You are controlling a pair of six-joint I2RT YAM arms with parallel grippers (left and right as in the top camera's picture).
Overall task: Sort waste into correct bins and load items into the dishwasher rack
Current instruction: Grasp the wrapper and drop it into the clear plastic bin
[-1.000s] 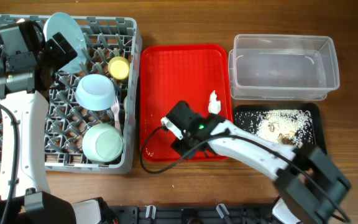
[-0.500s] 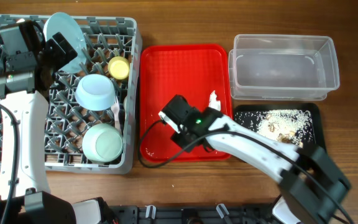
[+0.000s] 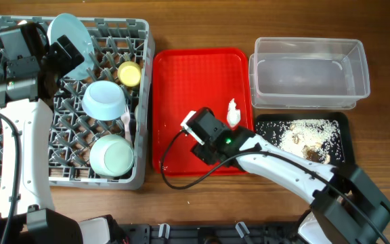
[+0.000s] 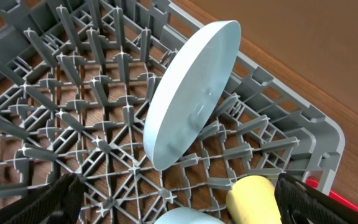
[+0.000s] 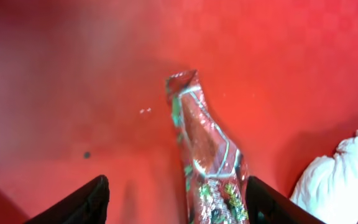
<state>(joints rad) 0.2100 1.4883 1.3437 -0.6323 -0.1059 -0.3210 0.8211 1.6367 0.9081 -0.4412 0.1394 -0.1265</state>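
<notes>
Overhead: the right gripper [image 3: 193,127] is seen over the red tray [image 3: 175,74], left of the tissue [image 3: 233,112]. Left wrist: the left gripper [image 4: 179,208] is held wide open, empty, above the rack [image 4: 73,124]. Right wrist: the clear wrapper [image 5: 207,149] is straddled by parted fingers [image 5: 73,202] (not gripped).

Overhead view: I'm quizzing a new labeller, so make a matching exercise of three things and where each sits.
Things:
1. plate
2. tissue
3. scraps

Places:
A. in the black tray
B. on edge in the rack
C. on the red tray

Pairs: 1-B; 2-C; 3-A
</notes>
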